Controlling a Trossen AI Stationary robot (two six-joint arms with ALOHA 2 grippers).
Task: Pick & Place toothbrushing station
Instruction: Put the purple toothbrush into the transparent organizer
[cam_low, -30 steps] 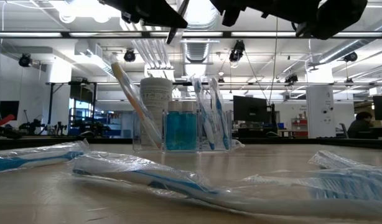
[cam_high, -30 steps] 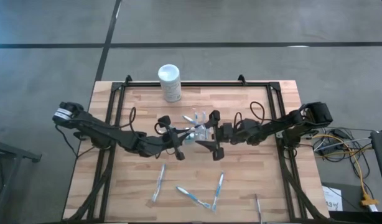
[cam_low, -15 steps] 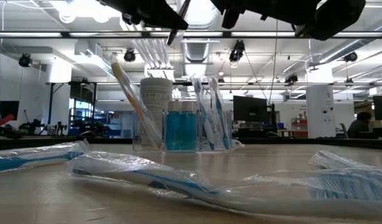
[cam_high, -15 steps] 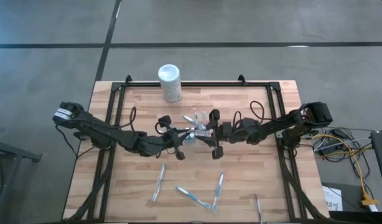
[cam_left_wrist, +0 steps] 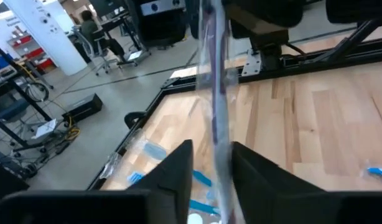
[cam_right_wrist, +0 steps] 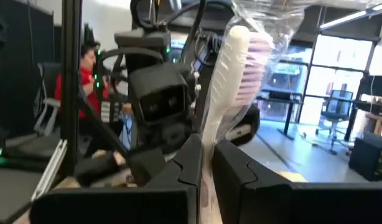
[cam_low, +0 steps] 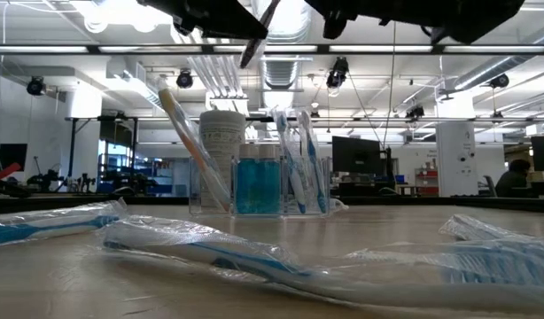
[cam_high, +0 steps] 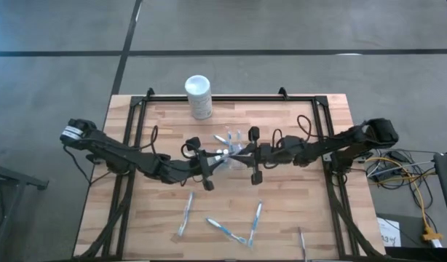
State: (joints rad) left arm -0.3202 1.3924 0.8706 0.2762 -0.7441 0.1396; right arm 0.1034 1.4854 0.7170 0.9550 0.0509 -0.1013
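The toothbrushing station (cam_low: 257, 186), a see-through holder with a blue middle and several toothbrushes standing in it, sits at mid-table (cam_high: 233, 138). Just above it my two grippers meet over one white toothbrush in a clear wrapper (cam_high: 228, 152). My right gripper (cam_right_wrist: 206, 146) is shut on it. My left gripper (cam_left_wrist: 213, 152) is open. The wrapped handle (cam_left_wrist: 216, 93) runs between its fingers, and I cannot tell whether it touches them. My right gripper pinches the wrapped toothbrush between its two fingers just below the head (cam_right_wrist: 211, 134). The pink-bristled head (cam_right_wrist: 250, 59) sticks out beyond the fingertips. The fingers reach in from the table's right, about level. The toothbrush is clear of the table.
A white canister (cam_high: 199, 96) stands at the far edge, behind the station. Several wrapped toothbrushes (cam_high: 186, 215) (cam_high: 227, 231) (cam_high: 256, 218) lie on the near half of the table. Black frame rails (cam_high: 132, 145) run along both sides.
My right gripper has closed its fingers on the toothbrush and tipped its wrist upward. The toothbrush end seen in the low view has tilted a little. Both arms have stayed over the station.
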